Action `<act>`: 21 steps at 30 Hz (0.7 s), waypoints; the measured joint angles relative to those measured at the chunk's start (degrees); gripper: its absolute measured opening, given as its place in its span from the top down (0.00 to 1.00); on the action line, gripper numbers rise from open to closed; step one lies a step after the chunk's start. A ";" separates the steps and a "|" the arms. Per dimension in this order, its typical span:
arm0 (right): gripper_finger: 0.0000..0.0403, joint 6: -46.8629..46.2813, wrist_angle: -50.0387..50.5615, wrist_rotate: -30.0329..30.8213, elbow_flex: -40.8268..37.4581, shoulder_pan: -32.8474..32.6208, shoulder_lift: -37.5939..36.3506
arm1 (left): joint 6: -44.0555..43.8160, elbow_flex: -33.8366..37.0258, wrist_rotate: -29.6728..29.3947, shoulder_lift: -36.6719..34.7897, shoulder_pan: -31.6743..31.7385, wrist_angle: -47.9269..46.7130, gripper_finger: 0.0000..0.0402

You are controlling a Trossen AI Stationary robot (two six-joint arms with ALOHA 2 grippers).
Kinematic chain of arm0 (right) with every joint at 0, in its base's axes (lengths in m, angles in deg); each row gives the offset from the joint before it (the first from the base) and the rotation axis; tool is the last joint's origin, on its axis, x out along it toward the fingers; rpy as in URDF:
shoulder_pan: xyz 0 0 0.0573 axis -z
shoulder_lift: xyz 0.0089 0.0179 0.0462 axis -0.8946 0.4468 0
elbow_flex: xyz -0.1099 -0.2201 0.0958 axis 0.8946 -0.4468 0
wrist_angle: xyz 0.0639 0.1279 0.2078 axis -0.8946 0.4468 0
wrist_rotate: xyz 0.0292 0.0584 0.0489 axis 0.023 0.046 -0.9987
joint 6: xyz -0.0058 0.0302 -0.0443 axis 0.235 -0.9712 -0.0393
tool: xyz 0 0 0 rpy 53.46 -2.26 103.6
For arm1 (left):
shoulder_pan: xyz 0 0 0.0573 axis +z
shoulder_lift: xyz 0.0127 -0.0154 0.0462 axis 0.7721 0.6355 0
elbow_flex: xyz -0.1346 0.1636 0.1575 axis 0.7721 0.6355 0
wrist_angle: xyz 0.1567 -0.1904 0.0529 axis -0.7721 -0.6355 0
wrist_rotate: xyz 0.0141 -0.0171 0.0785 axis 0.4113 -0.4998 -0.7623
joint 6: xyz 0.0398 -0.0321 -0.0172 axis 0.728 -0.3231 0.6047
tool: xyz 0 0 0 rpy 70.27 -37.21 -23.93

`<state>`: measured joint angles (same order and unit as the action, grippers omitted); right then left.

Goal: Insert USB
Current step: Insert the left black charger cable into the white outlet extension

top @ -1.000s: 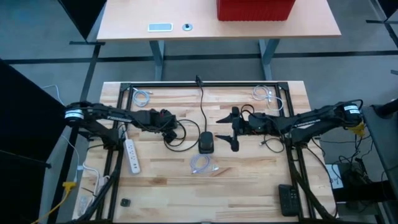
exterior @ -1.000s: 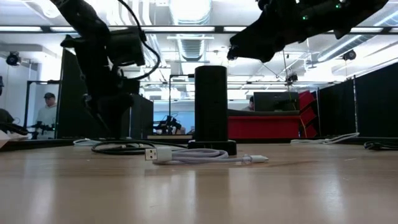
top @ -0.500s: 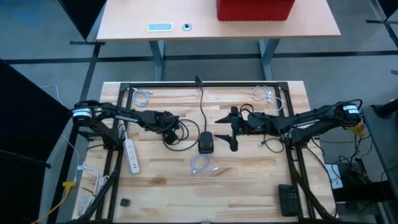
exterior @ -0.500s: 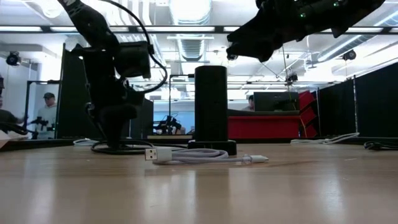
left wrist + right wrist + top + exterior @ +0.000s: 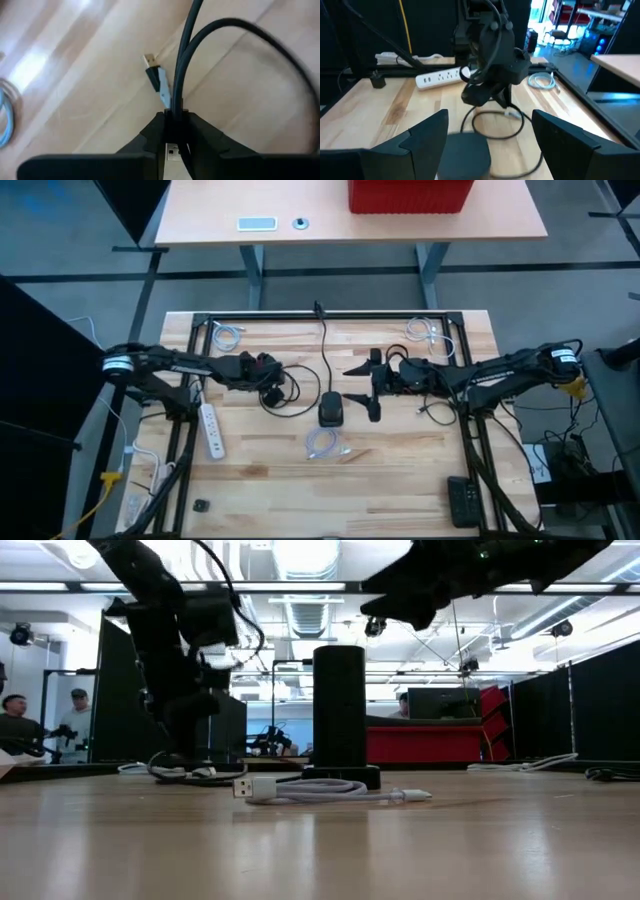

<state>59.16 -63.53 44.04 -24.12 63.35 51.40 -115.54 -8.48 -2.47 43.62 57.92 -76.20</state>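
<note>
The black hub [image 5: 331, 410] stands upright near the middle of the wooden surface [image 5: 260, 470], and it serves here as the landmark. To the left of the hub, the left gripper [image 5: 272, 392] is down low over a loop of black cable [image 5: 290, 392] that lies on the surface between it and the hub. In the left wrist view its fingers [image 5: 150, 136] are pressed together on the black cable [image 5: 181, 75], which runs up and away from them in two strands, and the cable's USB plug [image 5: 154, 75] hangs free just past the fingertips with its metal end above the wood, not in any port. In the low view the left gripper [image 5: 188, 715] sits left of the hub [image 5: 340, 710], with the cable loop [image 5: 185, 773] touching the surface below it. The right gripper [image 5: 370, 385] hovers just to the right of the hub and above it, its fingers [image 5: 555, 137] spread wide apart with nothing between them; the right wrist view looks over the hub's round top [image 5: 465, 155] toward the left gripper [image 5: 492, 65]. A coiled white cable [image 5: 325, 444] lies on the surface just in front of the hub, its white USB plug [image 5: 255, 787] resting on the wood. A white power strip [image 5: 212, 430] lies well to the left of the hub, and a black remote [image 5: 462, 500] lies far to its right near the surface's front corner.
</note>
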 joint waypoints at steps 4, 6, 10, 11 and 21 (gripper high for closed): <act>0.32 3.95 0.01 0.04 2.89 0.01 1.23 | 0.67 0.00 -1.81 -6.68 -2.62 1.00 0.87; 0.31 5.92 0.01 0.06 4.34 0.01 1.84 | 1.01 0.00 -2.71 -10.02 -3.92 1.50 0.87; 0.31 9.86 0.02 0.11 7.23 0.02 3.06 | 1.68 0.00 -4.51 -16.70 -6.54 2.51 0.87; 0.31 10.82 0.02 0.12 7.94 0.02 3.39 | 1.82 0.00 -4.97 -18.37 -7.15 2.67 0.87; 0.32 20.31 3.33 4.25 13.50 0.02 6.22 | 7.02 0.06 -6.33 -29.18 -13.08 5.76 0.87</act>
<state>79.47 -60.20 48.28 -10.61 63.36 57.62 -108.51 -8.43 -8.80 14.44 44.84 -70.45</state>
